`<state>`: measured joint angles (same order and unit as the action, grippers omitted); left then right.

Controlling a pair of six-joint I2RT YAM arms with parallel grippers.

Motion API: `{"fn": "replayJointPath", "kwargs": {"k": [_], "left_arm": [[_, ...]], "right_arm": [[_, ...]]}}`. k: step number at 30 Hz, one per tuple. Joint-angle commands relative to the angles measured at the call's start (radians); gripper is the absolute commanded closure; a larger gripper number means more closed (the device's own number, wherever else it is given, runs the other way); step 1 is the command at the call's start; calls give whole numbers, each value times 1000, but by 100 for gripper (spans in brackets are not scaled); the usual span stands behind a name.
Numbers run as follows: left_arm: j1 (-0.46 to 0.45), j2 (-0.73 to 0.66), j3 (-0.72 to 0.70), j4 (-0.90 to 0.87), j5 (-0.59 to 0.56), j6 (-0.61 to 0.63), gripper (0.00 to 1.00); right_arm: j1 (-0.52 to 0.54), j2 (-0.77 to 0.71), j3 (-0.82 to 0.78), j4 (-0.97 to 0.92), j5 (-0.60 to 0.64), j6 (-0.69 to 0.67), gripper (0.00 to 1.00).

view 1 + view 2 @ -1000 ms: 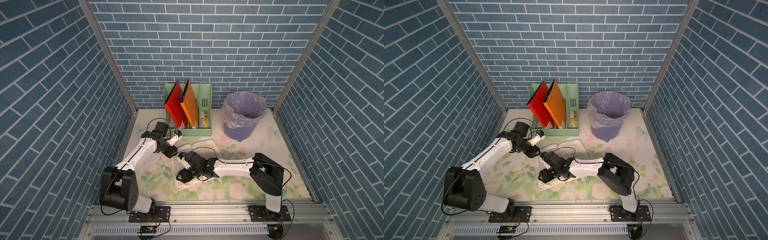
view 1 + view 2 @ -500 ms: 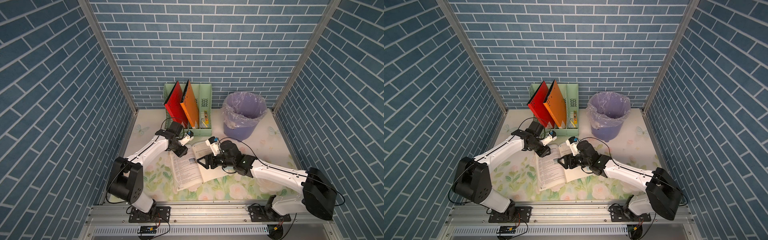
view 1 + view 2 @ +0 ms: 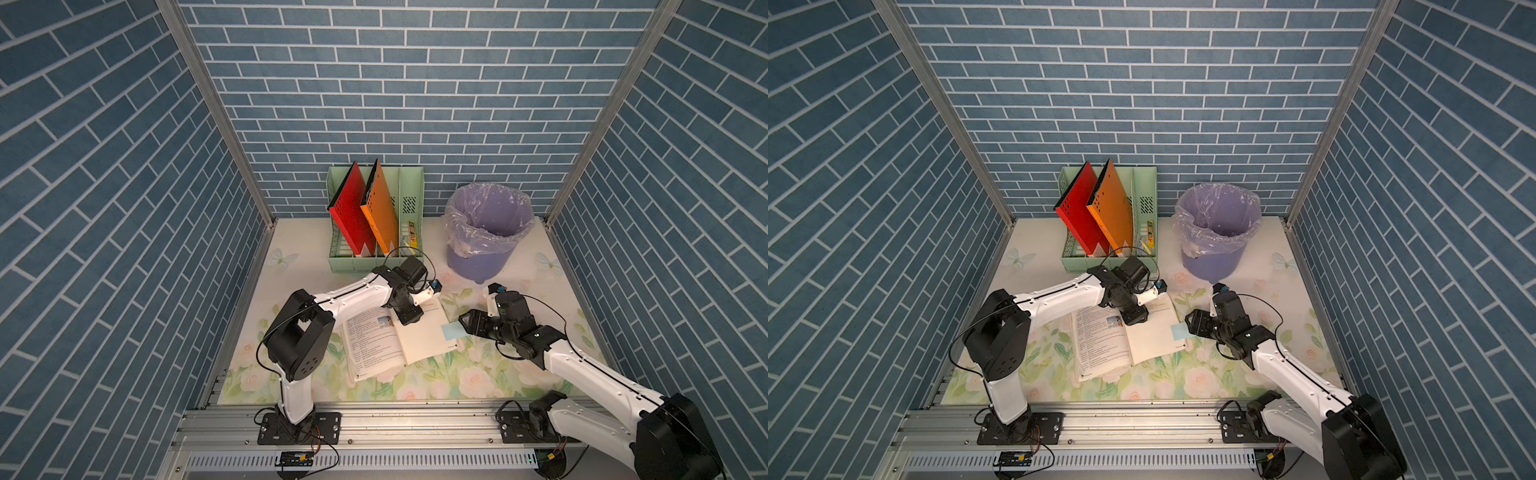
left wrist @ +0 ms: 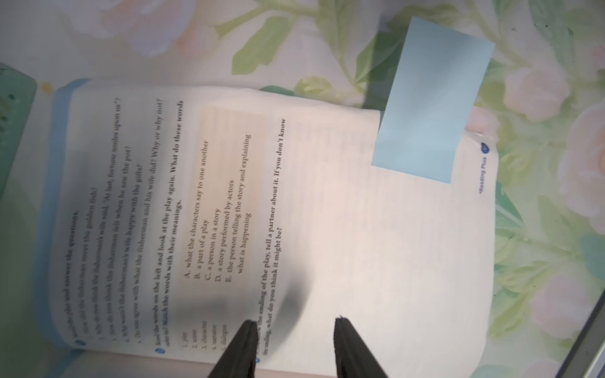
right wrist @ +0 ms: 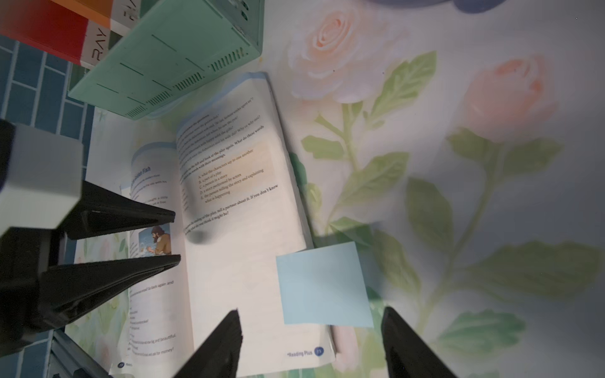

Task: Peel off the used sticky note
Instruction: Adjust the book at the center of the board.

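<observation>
Open book flat on the floral tablecloth, printed pages facing up. Behind the book's left half, a green file rack with a red folder and an orange folder leaning inside. Over the book's right-hand page, close to the spine and toward the far end: left gripper, pointed down at the paper, jaws parted only narrowly, nothing between them. Black fingertips right at the page in the left wrist view, with a soft shadow beside them, though actual contact impossible to tell. On the outer edge of that same page, toward the book's near corner: light blue sticky note, not yet peeled, one strip on the paper and the rest overhanging onto the cloth, lying flat in both wrist views. Just off the book's right edge, beside the note: right gripper, jaws spread wide and empty, the note ahead of the gap between the fingers and untouched by them. Farther right and behind the book, a purple bin lined with a clear bag.
</observation>
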<state>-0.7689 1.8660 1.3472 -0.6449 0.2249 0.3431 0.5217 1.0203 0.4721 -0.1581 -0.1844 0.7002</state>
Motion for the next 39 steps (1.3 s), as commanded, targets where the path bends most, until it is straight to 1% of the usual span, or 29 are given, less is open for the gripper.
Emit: {"fn": "replayJointPath", "kwargs": {"k": [1,5,8,11,17,20,23,26,28,30,32,36,39], "left_arm": [[-46,33,18,21,9,-11,57],[-72,73,15,43,17,-13,57],[-83,88,-7,27,17,4,57],[-93,78,-58,-1,9,47,57],[-93,7,-203,-82,12,122,57],[-92,-33,-282,-112,-25,155,58],[-89,-81,-363,-119,-104,193,60],[-69,-105,-393,-139,-169,218,60],[-54,-111,-382,-141,-198,223,60],[-52,-111,-349,-143,-195,213,60],[-52,-97,-295,-148,-163,188,60],[-52,-56,-172,-127,-85,127,60],[-52,-6,-66,-121,-16,91,60]], "right_arm": [[-6,-55,-50,-48,31,63,33],[-7,-70,-100,-20,-10,84,37],[-6,-70,-110,-14,-14,76,38],[-8,-62,-97,-9,-14,54,38],[-9,35,-44,17,-79,15,38],[-7,62,-35,48,-127,15,40],[0,65,-41,76,-170,18,41],[14,73,-52,103,-214,14,41],[20,84,-61,118,-241,12,41],[24,93,-75,150,-271,19,42],[31,101,-86,192,-293,29,42],[61,147,-92,239,-294,29,42],[89,201,-95,279,-262,22,44]]}}
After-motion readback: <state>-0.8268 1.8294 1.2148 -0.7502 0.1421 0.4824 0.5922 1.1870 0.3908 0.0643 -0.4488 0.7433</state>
